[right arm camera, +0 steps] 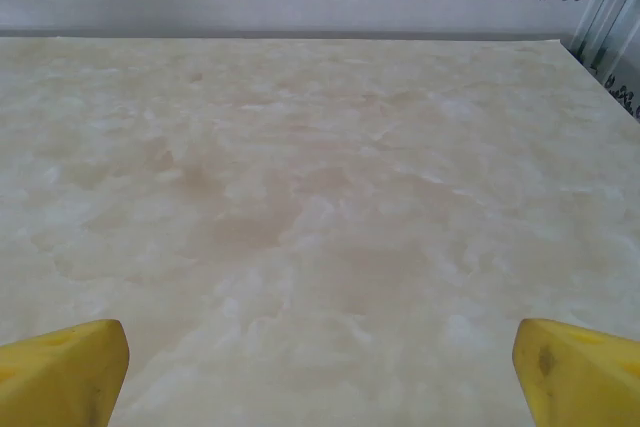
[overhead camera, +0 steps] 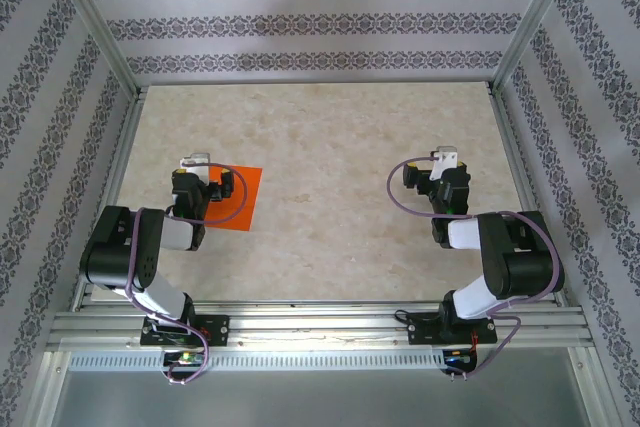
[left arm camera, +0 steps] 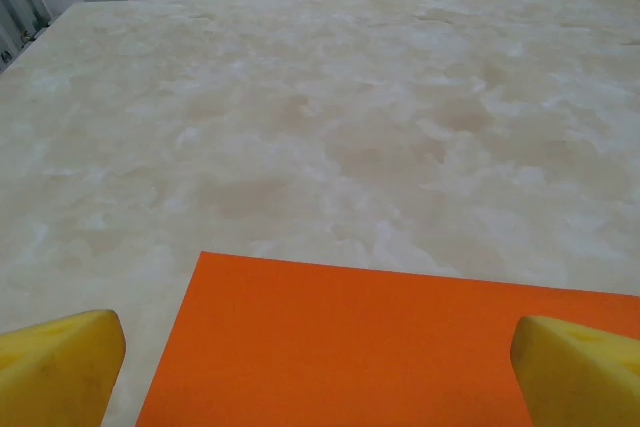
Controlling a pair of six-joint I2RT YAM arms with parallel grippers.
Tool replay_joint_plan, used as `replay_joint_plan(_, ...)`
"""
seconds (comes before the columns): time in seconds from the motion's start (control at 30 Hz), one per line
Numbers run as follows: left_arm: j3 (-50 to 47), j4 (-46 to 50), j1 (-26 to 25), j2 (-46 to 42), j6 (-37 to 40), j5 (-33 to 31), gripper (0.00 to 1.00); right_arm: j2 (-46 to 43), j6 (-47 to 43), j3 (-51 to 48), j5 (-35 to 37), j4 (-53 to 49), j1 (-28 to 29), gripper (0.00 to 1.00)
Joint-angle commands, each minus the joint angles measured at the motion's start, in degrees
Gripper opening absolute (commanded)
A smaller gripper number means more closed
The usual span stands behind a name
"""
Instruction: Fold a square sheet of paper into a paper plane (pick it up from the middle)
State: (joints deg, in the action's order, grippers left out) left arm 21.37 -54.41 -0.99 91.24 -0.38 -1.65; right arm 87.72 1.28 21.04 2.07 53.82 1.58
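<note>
The square sheet of paper (overhead camera: 243, 199) lies flat on the left part of the table, bright orange and unfolded. My left gripper (overhead camera: 193, 161) hangs over its far left part, partly covering it from above. In the left wrist view the sheet of paper (left arm camera: 380, 347) spreads under the left gripper (left arm camera: 320, 375); its far left corner lies between the yellow fingertips (left arm camera: 62, 367), which stand wide open with nothing held. My right gripper (overhead camera: 446, 158) is on the right side of the table. It also stands open over bare tabletop (right arm camera: 320, 377). No paper plane is in view.
The beige marbled tabletop (overhead camera: 340, 207) is boxed in by patterned walls (overhead camera: 300, 22) on three sides, with aluminium posts at the far corners. A metal rail (overhead camera: 320, 327) carrying both arm bases runs along the near edge.
</note>
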Motion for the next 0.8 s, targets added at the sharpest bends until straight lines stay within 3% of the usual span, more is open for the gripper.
replay_joint_plan(0.0,0.78,0.12,0.73,-0.1,0.38,0.77,0.99,0.29,0.2,0.14,-0.86,1.72,-0.53,0.98)
replay_joint_plan(0.77,0.96,0.45,0.99,-0.1,0.03,1.13,0.99,0.43,0.74,0.41,0.89,1.46,-0.44,0.98)
